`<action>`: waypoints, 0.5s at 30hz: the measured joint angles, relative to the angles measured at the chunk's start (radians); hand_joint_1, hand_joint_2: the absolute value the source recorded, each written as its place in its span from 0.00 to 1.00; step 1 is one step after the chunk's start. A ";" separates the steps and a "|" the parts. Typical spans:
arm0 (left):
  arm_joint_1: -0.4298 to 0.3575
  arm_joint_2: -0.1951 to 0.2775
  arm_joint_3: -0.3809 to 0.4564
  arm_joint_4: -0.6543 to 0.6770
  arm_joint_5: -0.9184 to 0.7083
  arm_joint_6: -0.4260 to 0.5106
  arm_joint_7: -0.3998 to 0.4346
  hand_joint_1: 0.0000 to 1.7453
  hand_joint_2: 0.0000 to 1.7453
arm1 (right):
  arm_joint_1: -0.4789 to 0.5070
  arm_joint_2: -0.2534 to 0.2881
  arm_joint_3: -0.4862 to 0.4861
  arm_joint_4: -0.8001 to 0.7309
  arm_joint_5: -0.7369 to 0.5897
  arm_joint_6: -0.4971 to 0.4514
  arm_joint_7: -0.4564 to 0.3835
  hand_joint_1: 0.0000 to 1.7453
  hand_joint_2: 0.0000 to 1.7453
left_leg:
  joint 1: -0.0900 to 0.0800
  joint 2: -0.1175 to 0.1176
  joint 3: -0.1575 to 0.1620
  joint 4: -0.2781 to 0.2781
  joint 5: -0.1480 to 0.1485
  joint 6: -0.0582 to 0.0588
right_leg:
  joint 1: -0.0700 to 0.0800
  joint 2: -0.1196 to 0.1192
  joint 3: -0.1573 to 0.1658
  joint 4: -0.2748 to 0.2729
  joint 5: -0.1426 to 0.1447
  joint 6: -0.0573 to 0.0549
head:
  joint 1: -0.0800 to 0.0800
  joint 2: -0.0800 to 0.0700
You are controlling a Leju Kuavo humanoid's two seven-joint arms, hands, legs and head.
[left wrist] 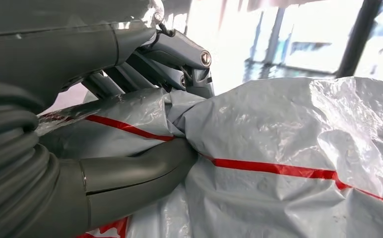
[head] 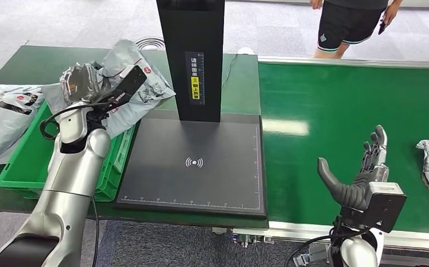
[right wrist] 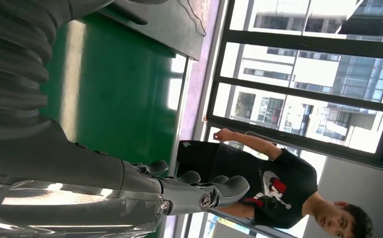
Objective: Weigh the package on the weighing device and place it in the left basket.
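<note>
Green conveyor table [head: 334, 100], left hand [head: 98, 92] gripping grey package [head: 140, 83] above green basket [head: 20, 167], right hand [head: 362, 172] spread, holding nothing

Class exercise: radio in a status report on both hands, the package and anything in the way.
Left hand grips the grey plastic mailer package above the green basket. Right hand open over the green belt. Black scale platform bare. Nothing blocking.

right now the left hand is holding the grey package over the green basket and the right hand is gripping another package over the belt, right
Not quite. The left hand does hold the grey package over the green basket, but the right hand grips nothing: the head view shows it open and bare above the belt.
</note>
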 joint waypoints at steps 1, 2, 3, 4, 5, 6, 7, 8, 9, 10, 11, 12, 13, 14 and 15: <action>-0.018 0.002 0.009 0.033 -0.004 -0.007 0.020 1.00 1.00 | -0.003 0.000 0.003 0.003 0.004 0.002 0.004 0.00 1.00 | 0.000 0.000 0.000 0.000 0.000 0.000 | 0.000 0.000 0.000 0.000 0.000 0.000 | 0.000 0.000; -0.037 0.004 0.019 0.067 -0.006 -0.010 0.035 1.00 1.00 | -0.006 0.001 0.005 0.005 0.007 0.003 0.006 0.00 1.00 | 0.000 0.000 -0.001 0.000 0.000 0.000 | 0.000 0.000 -0.001 0.000 0.000 0.000 | 0.000 0.000; -0.057 0.007 0.028 0.101 -0.006 -0.011 0.046 1.00 1.00 | -0.008 0.001 0.006 0.007 0.010 0.003 0.009 0.00 1.00 | 0.000 0.000 -0.001 0.000 0.000 0.000 | 0.000 0.000 -0.001 0.000 0.000 0.000 | 0.000 0.000; -0.074 0.010 0.036 0.129 -0.007 -0.011 0.052 1.00 1.00 | -0.009 0.001 0.007 0.008 0.013 0.003 0.010 0.00 1.00 | 0.000 0.000 -0.001 0.000 0.000 0.000 | 0.000 0.000 -0.001 0.000 0.000 0.000 | 0.000 0.000; -0.088 0.013 0.043 0.152 -0.007 -0.011 0.054 1.00 1.00 | -0.009 0.001 0.008 0.010 0.015 0.003 0.011 0.00 1.00 | 0.000 0.000 -0.001 0.000 0.000 0.000 | 0.000 0.000 -0.001 0.000 0.000 0.000 | 0.000 0.000; -0.100 0.016 0.048 0.171 -0.007 -0.011 0.056 1.00 1.00 | -0.010 0.001 0.008 0.011 0.016 0.003 0.011 0.00 1.00 | 0.000 0.000 -0.001 0.000 0.000 0.000 | 0.000 0.000 -0.001 0.000 0.000 0.000 | 0.000 0.000; -0.109 0.017 0.052 0.187 -0.007 -0.011 0.058 1.00 1.00 | -0.010 0.002 0.008 0.013 0.016 0.002 0.011 0.00 1.00 | 0.000 0.000 -0.001 0.000 0.000 0.000 | 0.000 0.000 -0.001 0.000 0.000 0.000 | 0.000 0.000; -0.116 0.018 0.054 0.201 -0.008 -0.011 0.061 1.00 1.00 | -0.011 0.002 0.009 0.014 0.017 0.001 0.011 0.00 1.00 | 0.000 0.000 -0.001 0.000 0.000 0.000 | 0.000 0.000 -0.001 0.000 0.000 0.000 | 0.000 0.000; -0.122 0.019 0.057 0.213 -0.008 -0.011 0.067 1.00 1.00 | -0.011 0.002 0.009 0.014 0.017 0.001 0.011 0.00 1.00 | 0.000 0.000 -0.001 0.000 0.000 0.000 | 0.000 0.000 -0.001 0.000 0.000 0.000 | 0.000 0.000; -0.128 0.021 0.060 0.224 -0.008 -0.014 0.076 1.00 1.00 | -0.011 0.002 0.009 0.015 0.017 0.000 0.011 0.00 1.00 | 0.000 0.000 -0.001 0.000 0.000 0.000 | 0.000 0.000 -0.001 0.000 0.000 0.000 | 0.000 0.000; -0.134 0.023 0.064 0.234 -0.008 -0.019 0.086 1.00 1.00 | -0.011 0.002 0.009 0.015 0.018 0.000 0.012 0.00 1.00 | 0.000 0.000 -0.001 0.000 0.000 0.000 | 0.000 0.000 -0.001 0.000 0.000 0.000 | 0.000 0.000; -0.142 0.026 0.069 0.246 -0.008 -0.027 0.097 1.00 1.00 | -0.010 0.002 0.009 0.015 0.019 0.001 0.014 0.00 1.00 | 0.000 0.000 -0.001 0.000 0.000 0.000 | 0.000 0.000 -0.001 0.000 0.000 0.000 | 0.000 0.000; -0.149 0.029 0.075 0.255 -0.008 -0.036 0.107 1.00 1.00 | -0.010 0.002 0.009 0.015 0.019 0.001 0.016 0.00 1.00 | 0.000 0.000 -0.001 0.000 0.000 0.000 | 0.000 0.000 -0.001 0.000 0.000 0.000 | 0.000 0.000; -0.155 0.032 0.079 0.262 -0.008 -0.042 0.114 1.00 1.00 | -0.009 0.002 0.009 0.015 0.020 0.001 0.017 0.00 1.00 | 0.000 0.000 -0.001 0.000 0.000 0.000 | 0.000 0.000 -0.001 0.000 0.000 0.000 | 0.000 0.000; -0.159 0.033 0.081 0.267 -0.008 -0.046 0.118 1.00 1.00 | -0.009 0.002 0.009 0.015 0.020 0.001 0.018 0.00 1.00 | 0.000 0.000 -0.001 0.000 0.000 0.000 | 0.000 0.000 -0.001 0.000 0.000 0.000 | 0.001 0.000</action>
